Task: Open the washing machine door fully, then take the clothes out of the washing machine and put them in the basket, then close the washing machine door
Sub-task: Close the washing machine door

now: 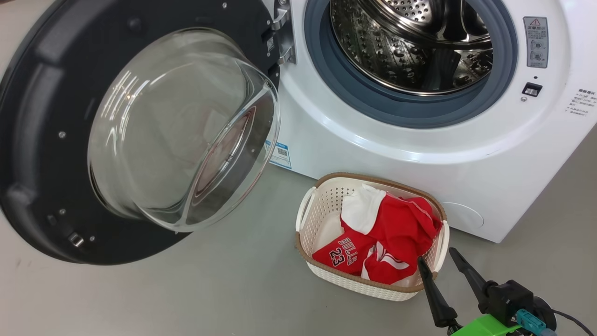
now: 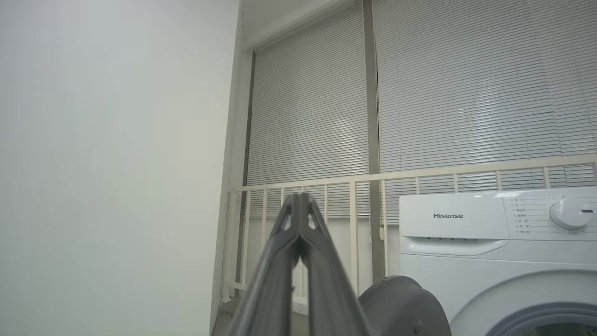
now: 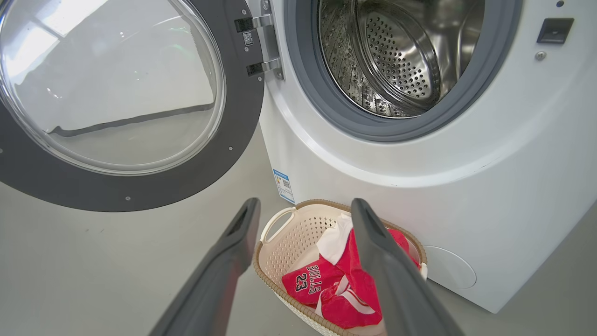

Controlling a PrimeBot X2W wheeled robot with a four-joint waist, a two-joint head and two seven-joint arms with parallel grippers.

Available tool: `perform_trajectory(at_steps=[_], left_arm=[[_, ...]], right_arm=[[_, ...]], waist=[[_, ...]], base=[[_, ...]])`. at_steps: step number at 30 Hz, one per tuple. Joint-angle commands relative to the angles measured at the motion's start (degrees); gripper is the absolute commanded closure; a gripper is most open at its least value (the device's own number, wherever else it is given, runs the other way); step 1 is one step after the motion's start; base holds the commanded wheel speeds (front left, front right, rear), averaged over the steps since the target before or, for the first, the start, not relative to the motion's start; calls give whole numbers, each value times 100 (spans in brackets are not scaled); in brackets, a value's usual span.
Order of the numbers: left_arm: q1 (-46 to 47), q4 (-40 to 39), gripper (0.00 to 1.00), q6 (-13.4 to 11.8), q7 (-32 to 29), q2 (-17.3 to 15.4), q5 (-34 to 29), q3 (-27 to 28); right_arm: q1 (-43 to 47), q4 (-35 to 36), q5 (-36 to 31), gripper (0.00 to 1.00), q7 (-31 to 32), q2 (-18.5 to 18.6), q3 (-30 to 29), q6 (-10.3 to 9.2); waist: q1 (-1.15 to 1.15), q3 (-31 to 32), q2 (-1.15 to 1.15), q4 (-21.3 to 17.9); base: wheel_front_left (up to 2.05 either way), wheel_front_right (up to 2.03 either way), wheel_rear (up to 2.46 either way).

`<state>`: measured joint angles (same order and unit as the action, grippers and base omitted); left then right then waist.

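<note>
Nearly done: washing machine door (image 1: 70, 140) stands fully open, drum (image 1: 410, 51) looks empty, red clothes (image 1: 396, 233) lie in the basket (image 1: 322, 205), only door-closing remains; right jaws gape empty, left jaws closed on nothing.

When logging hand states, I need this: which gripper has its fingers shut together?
The left gripper: its fingertips meet, holding nothing. The right gripper has its fingers spread apart near the basket.

Light: bright, even; shadows soft. Glare was recorded on the washing machine door (image 1: 140, 130) and drum (image 1: 401, 51); wrist-view edges were bowed.
</note>
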<state>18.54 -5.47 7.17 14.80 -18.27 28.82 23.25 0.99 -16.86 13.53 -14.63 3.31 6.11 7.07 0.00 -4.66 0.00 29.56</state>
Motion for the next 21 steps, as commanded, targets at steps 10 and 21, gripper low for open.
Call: perform_trajectory(at_steps=[10,21], left_arm=[[1687,3031,100,31,-1542,-1607,2492,-348],[2246,4642,100,31,-4382,-2165,3915,-1382]], right_arm=[[69,206,-79,0,-37,-28,-10,42],[80,241,-141,0,-37,-36,33,42]], waist=[[0,1,0,-8],[0,-89,0,2]], base=[[0,0,0],[0,0,0]])
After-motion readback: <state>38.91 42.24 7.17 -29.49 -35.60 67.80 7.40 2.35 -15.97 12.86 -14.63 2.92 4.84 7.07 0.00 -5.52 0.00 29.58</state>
